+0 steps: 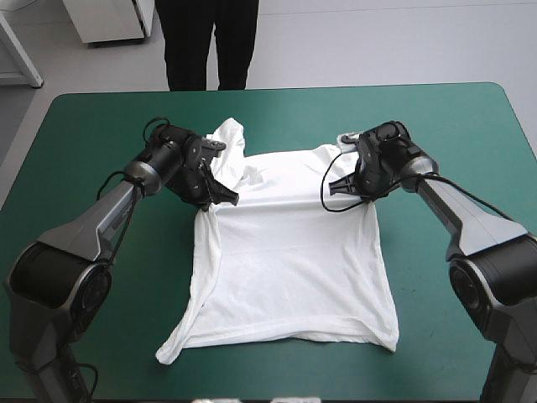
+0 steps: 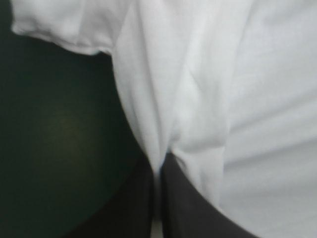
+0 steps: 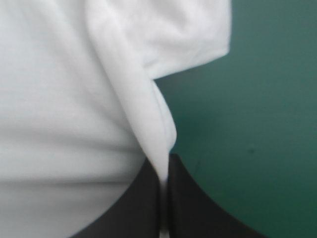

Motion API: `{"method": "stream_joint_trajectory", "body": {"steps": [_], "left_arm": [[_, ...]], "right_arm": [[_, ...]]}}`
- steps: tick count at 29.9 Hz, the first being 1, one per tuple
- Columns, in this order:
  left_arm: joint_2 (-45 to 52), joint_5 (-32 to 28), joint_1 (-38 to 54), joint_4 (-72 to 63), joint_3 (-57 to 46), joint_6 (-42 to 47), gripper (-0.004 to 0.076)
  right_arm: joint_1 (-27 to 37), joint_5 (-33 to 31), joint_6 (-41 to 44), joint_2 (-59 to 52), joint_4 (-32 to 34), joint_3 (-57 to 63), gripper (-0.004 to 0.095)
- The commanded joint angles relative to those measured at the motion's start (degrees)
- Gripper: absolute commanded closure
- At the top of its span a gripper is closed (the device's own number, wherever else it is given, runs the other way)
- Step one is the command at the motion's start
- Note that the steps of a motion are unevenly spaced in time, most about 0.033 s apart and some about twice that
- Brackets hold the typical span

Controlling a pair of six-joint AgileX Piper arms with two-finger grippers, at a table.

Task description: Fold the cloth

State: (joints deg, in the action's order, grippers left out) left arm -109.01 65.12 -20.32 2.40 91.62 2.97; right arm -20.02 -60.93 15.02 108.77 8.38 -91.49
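teal-green table (image 1: 84,117), white t-shirt (image 1: 294,269) spread across its middle

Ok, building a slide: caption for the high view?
The left gripper and right gripper each pinch a side of the spread T-shirt on the table.

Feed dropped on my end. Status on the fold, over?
Left gripper shut on the T-shirt, right gripper too. T-shirt mostly flat, gripped near the sleeves. Nothing in the way.

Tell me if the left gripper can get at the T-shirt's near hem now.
Probably not yet: the left gripper is shut on the T-shirt at its side edge and must let go first. Nothing lies between it and the hem.
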Motion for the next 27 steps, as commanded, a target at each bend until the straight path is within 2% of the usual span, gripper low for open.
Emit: {"method": "stream_joint_trajectory", "body": {"steps": [1,9,21,27], "left_arm": [[7.2,2.5,0.0,3.3,4.4,0.1,0.0734],[14.2,8.6,0.0,8.1,14.1,0.1,0.0734],[22.8,8.6,0.0,3.6,32.7,-0.3,0.0734],[23.7,8.4,0.0,1.7,36.6,-1.4,0.0734]], "right_arm": [[0.5,-2.3,-0.8,-7.5,4.5,-4.3,0.0925],[0.5,-6.5,-2.1,-16.0,6.6,-9.8,0.0925],[0.3,-9.5,-6.2,-25.8,3.3,-23.1,0.0925],[0.3,-10.2,-6.2,-26.6,2.8,-29.0,0.0925]]}}
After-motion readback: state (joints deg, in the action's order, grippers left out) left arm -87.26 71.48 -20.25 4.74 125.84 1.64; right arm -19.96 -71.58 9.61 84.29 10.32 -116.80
